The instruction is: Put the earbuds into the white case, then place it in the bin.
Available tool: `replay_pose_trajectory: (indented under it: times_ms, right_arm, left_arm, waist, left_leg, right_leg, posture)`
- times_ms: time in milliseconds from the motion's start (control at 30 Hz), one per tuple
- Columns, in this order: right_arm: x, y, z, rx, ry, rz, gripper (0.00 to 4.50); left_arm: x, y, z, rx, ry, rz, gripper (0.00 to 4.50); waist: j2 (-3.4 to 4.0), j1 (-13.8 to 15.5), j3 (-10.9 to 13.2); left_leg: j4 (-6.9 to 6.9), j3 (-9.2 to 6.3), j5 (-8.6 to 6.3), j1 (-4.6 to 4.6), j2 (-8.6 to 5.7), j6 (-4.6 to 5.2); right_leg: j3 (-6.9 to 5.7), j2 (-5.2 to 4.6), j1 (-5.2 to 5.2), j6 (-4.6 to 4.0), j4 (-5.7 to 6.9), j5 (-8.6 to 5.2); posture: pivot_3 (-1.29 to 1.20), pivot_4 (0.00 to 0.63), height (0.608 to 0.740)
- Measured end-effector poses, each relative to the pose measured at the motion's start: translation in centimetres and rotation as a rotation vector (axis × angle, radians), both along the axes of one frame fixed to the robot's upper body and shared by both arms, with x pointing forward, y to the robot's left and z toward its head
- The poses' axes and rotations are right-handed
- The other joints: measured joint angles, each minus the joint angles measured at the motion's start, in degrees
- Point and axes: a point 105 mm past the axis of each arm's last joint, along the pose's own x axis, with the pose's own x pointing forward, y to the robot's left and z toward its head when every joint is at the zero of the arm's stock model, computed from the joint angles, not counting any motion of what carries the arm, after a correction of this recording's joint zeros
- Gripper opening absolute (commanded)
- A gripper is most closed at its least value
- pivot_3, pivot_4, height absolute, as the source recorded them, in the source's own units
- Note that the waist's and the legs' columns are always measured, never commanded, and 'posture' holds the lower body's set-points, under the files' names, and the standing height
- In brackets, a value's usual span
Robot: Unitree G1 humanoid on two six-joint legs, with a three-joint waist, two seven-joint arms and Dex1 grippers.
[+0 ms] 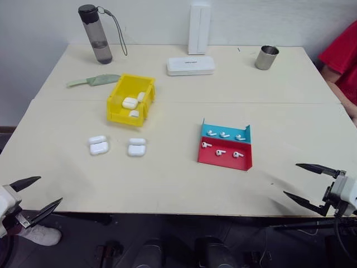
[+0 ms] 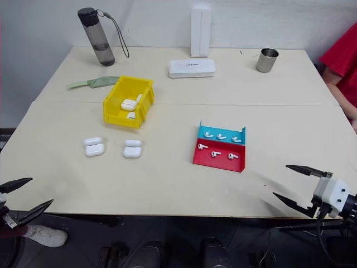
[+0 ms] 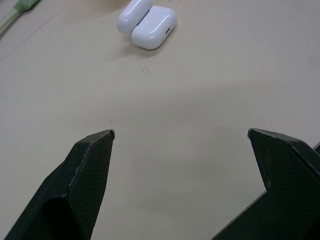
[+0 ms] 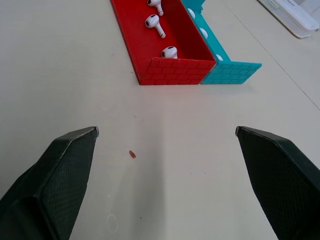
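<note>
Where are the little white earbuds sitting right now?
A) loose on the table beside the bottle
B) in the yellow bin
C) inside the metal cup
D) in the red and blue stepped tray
D: six earbuds lie in rows on the red and blue stepped tray, three per step.

Two cases (image 1: 117, 146) lie before the bin (image 1: 118, 99), tray (image 1: 225, 158) rightward.

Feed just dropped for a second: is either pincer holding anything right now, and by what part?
Nothing is held. The left pincer and right pincer both stand open and empty at the table's near edge.
</note>
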Motion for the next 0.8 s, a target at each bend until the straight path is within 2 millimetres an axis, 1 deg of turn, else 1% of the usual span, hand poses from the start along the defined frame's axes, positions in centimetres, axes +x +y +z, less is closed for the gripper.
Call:
replay_pose_trajectory:
  times_ms: [167, 267, 300, 367, 400, 467, 533, 567, 633, 667, 733, 800]
  right_arm:
    - [0.2, 0.3, -0.3, 0.007, 0.015, 0.016, 4.50]
    - [0.4, 0.9, 0.2, 0.068, 0.004, 0.044, 4.50]
    - [0.4, 1.6, 0.5, 0.100, -0.012, 0.069, 4.50]
    - [0.4, 3.7, 1.3, 0.166, -0.068, 0.155, 4.50]
    - [0.2, 5.1, 2.0, 0.214, -0.114, 0.217, 4.50]
    - [0.0, 7.0, 2.9, 0.286, -0.159, 0.289, 4.50]
    - [0.1, 8.0, 3.8, 0.338, -0.192, 0.308, 4.50]
    - [0.2, 8.3, 4.3, 0.359, -0.214, 0.308, 4.50]
    - [0.5, 8.8, 5.2, 0.398, -0.267, 0.313, 4.50]
    - [0.6, 9.0, 5.5, 0.415, -0.288, 0.313, 4.50]
    - [0.8, 9.2, 5.8, 0.421, -0.304, 0.319, 4.50]
    - [0.9, 9.2, 6.0, 0.420, -0.312, 0.324, 4.50]
  left_arm:
    - [0.1, -0.3, 0.2, -0.004, -0.015, -0.004, 4.49]
    - [-0.2, -0.2, 0.0, -0.065, -0.007, 0.024, 4.49]
    - [-0.3, 0.0, 0.0, -0.093, 0.003, 0.041, 4.49]
    - [-0.9, 0.6, 0.5, -0.148, 0.007, 0.091, 4.49]
    - [-1.4, 1.2, 0.7, -0.176, 0.018, 0.131, 4.49]
    - [-2.3, 2.7, 0.4, -0.227, 0.067, 0.256, 4.49]
    - [-3.2, 4.4, 0.1, -0.302, 0.098, 0.404, 4.49]
    - [-3.5, 4.9, 0.2, -0.337, 0.114, 0.465, 4.49]
    - [-3.9, 4.9, 0.5, -0.403, 0.165, 0.543, 4.49]
    - [-3.8, 4.6, 0.8, -0.432, 0.188, 0.563, 4.49]
    - [-3.3, 3.9, 2.0, -0.467, 0.232, 0.582, 4.49]
    - [-2.5, 3.1, 3.0, -0.455, 0.268, 0.581, 4.49]
  waist:
    - [0.00, 0.0, 0.0]
    - [-0.01, -0.1, 0.0]
    - [-0.01, -0.2, 0.0]
    - [-0.03, -0.4, 0.0]
    - [-0.04, -0.6, 0.0]
    - [0.01, -0.6, 0.0]
    - [-0.02, -0.5, 0.0]
    - [-0.09, -0.4, 0.0]
    - [-0.20, -0.1, 0.0]
    - [-0.24, 0.2, 0.0]
    - [-0.24, 0.6, 0.0]
    - [-0.21, 0.8, 0.0]
  left_leg:
    - [0.03, 0.01, 0.00, 0.00, 0.00, 0.00]
    - [0.02, -0.01, 0.00, 0.00, 0.05, -0.02]
    - [0.03, -0.01, -0.01, 0.01, 0.06, -0.04]
    - [0.04, -0.03, -0.02, 0.02, 0.10, -0.08]
    - [0.06, -0.05, -0.03, 0.05, 0.11, -0.10]
    - [0.07, -0.04, -0.04, 0.07, 0.10, -0.10]
    - [0.09, -0.12, -0.04, 0.07, 0.10, -0.10]
    - [0.11, -0.13, -0.04, 0.06, 0.10, -0.11]
    - [0.15, -0.16, -0.05, 0.06, 0.10, -0.11]
    - [0.17, -0.25, -0.05, 0.04, 0.08, -0.11]
    - [0.18, -0.39, -0.05, 0.03, 0.01, -0.11]
    - [0.15, -0.43, -0.05, 0.03, -0.02, -0.12]
  right_leg:
    - [0.00, 0.00, 0.00, 0.00, 0.01, 0.00]
    - [0.00, 0.05, -0.02, 0.00, 0.07, 0.00]
    - [0.00, 0.07, -0.02, 0.00, 0.11, 0.00]
    - [0.00, 0.11, -0.04, 0.00, 0.22, 0.00]
    - [0.00, 0.12, -0.05, 0.00, 0.35, 0.00]
    - [0.02, 0.11, -0.08, 0.01, 0.43, 0.01]
    - [0.03, 0.11, -0.09, 0.01, 0.51, 0.01]
    - [0.04, 0.11, -0.10, 0.01, 0.53, 0.01]
    - [0.12, 0.11, -0.09, 0.01, 0.54, 0.01]
    - [0.16, 0.12, -0.07, 0.01, 0.54, 0.01]
    - [0.30, 0.12, -0.08, 0.01, 0.58, 0.01]
    - [0.33, 0.13, -0.10, 0.01, 0.60, 0.00]
  posture:
    - [0.00, 0.150, 0.740]
    - [0.00, 0.150, 0.740]
    - [0.00, 0.150, 0.740]
    - [0.00, 0.150, 0.740]
    - [0.00, 0.150, 0.740]
    - [0.00, 0.150, 0.740]
    - [0.00, 0.150, 0.740]
    - [0.00, 0.150, 0.740]
    - [0.00, 0.150, 0.740]
    - [0.00, 0.150, 0.740]
    - [0.00, 0.150, 0.740]
    - [0.00, 0.150, 0.740]
